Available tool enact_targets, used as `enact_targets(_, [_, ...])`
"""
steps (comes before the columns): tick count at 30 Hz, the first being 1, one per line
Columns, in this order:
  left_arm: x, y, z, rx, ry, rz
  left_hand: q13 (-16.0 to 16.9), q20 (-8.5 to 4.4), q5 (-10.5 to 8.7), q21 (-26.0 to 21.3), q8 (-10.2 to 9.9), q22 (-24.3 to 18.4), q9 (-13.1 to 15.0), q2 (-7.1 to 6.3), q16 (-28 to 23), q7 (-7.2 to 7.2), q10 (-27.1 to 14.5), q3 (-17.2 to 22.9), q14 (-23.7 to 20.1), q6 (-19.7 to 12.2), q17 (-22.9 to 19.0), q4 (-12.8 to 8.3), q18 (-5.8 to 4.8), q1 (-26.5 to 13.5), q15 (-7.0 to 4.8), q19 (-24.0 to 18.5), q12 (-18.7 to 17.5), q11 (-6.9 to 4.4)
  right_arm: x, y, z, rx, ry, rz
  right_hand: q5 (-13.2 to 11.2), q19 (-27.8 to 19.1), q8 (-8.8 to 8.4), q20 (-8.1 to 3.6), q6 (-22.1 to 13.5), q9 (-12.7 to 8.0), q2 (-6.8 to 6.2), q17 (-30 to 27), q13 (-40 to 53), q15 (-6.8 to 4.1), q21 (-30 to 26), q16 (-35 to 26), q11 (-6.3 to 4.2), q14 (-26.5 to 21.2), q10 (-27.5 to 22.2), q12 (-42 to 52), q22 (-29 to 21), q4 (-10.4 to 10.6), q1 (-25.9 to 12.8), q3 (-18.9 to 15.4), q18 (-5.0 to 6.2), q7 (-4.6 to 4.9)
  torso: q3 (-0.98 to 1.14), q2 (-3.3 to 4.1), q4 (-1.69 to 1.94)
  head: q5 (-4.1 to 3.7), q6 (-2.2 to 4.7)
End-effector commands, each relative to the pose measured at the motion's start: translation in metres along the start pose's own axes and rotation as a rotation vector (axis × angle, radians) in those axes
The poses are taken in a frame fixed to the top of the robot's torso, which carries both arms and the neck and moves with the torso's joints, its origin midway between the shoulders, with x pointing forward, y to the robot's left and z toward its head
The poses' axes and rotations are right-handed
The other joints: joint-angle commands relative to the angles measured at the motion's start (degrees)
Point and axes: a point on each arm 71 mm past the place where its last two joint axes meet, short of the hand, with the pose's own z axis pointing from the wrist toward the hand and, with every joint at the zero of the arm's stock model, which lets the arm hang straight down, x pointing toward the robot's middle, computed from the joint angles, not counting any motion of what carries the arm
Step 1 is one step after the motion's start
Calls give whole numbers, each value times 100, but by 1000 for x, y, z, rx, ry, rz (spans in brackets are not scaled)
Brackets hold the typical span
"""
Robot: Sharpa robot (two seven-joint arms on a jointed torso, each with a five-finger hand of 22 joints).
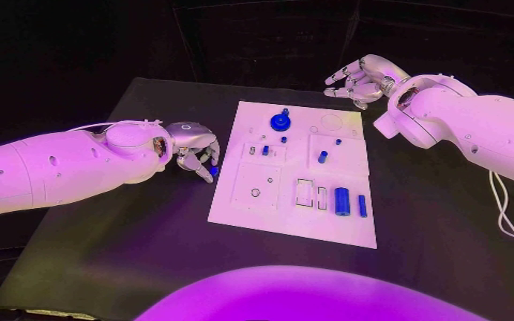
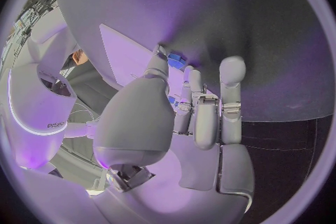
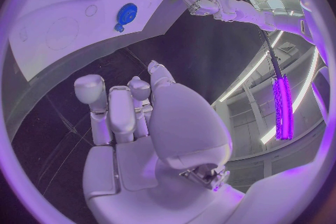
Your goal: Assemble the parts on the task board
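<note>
The left arm reaches in low from the side, its hand (image 1: pixel 196 154) turned downward with the fingers (image 1: pixel 206 166) curled in toward the thumb, pinching a small blue part (image 1: pixel 213 170) at their tips. The right arm bends in from the far side, and its hand (image 1: pixel 359 79) hangs raised above the surface, fingers loosely spread and holding nothing.
</note>
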Motion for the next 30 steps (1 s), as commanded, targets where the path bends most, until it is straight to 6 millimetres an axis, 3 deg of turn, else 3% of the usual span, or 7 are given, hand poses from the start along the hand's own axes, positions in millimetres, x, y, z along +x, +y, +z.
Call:
enact_targets(1, [-1,-2,2,-6,-8,4,-11,2,-8,51,39,32,8,10,43,-36,-6,-12,53,-16,314,49,-58,72,-3,39,27,-49,0,2,1,-8,6,2,34,41,36,10,-46,-9,2,9,4,-28,-30,-2,-12,107,-13,-16,9,13,42,-33,37,3,1,2,1,-3,1])
enact_targets(14, [0,-6,4,1,13,2,-21,-4,-9,84,78,67,13,-11,52,-36,-14,-35,56,-48,320,92,-63,94,-7,48,35,-53,0,2,1,-8,7,2,34,41,36,10,-46,-9,2,9,4,-28,-30,-2,-12,107,-13,-16,9,13,42,-33,37,3,4,-3,0,-14,1])
enact_targets(17, [0,-5,4,-2,16,2,-31,-9,-8,99,130,91,22,40,61,-43,-14,-7,60,-61,329,100,-65,196,-11,48,46,-58,0,2,1,-9,7,2,34,41,36,10,-46,-9,2,9,4,-28,-30,-2,-12,107,-13,-16,9,13,42,-33,37,3,2,-2,-1,-17,1])
enact_targets(20, [0,-4,4,-7,21,2,-52,-19,-9,166,202,153,37,233,75,-54,-2,109,69,-63,346,34,-73,449,-25,66,51,-71,0,2,1,-9,7,2,34,41,36,10,-46,-9,2,9,4,-28,-30,-2,-12,107,-13,-16,9,13,42,-33,37,3,2,0,0,-20,1])
enact_targets(27, [1,-3,4,-8,22,2,-164,-62,-13,230,326,226,58,883,66,-139,-21,591,55,18,318,-265,-76,1220,-83,75,-89,-150,0,2,1,-8,6,2,34,41,36,10,-46,-9,2,9,4,-28,-30,-2,-12,107,-13,-16,9,13,42,-33,37,3,3,-3,4,-22,1])
enact_targets(30, [0,-3,4,-4,18,2,-222,-75,-17,62,336,133,50,1002,-32,-136,-67,705,-42,50,141,-334,-50,1368,-90,-1,-188,-150,0,2,0,-8,6,2,34,41,36,10,-46,-9,2,9,4,-28,-30,-2,-12,107,-13,-16,9,13,42,-33,37,3,3,-4,4,-22,1])
